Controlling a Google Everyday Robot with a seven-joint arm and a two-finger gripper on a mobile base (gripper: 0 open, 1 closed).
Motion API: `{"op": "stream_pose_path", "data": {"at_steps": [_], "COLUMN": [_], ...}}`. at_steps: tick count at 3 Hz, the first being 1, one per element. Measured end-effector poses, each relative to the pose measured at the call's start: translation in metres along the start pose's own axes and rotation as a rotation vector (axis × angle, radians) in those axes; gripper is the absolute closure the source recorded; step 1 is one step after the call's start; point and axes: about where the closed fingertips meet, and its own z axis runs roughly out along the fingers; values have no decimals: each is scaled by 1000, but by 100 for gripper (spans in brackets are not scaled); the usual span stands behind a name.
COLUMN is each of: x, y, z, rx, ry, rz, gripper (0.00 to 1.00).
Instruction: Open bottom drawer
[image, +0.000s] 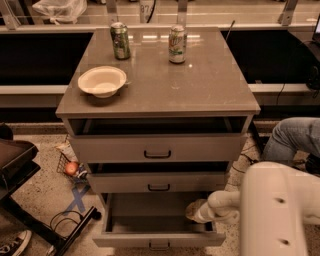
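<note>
Speckled floor (40, 192), grey cabinet (165, 95); bottom drawer (125, 239) well out, front running left-right, gripper (193, 212) inside at its right end, behind that front. Jaws: can't tell.

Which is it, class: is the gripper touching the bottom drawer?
Cannot tell. In the camera view the gripper sits over the right inner side of the open bottom drawer, hiding any contact or gap.
</note>
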Motion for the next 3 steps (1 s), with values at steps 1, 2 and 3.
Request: {"op": "stream_pose_path", "data": {"at_steps": [1, 2, 3], "x": [0, 2, 8], "y": [0, 8, 30], "z": [51, 74, 73], "rx": [-72, -107, -117], "ry": [-1, -10, -26], "rz": [-6, -1, 41], "gripper": [100, 100, 100]}}
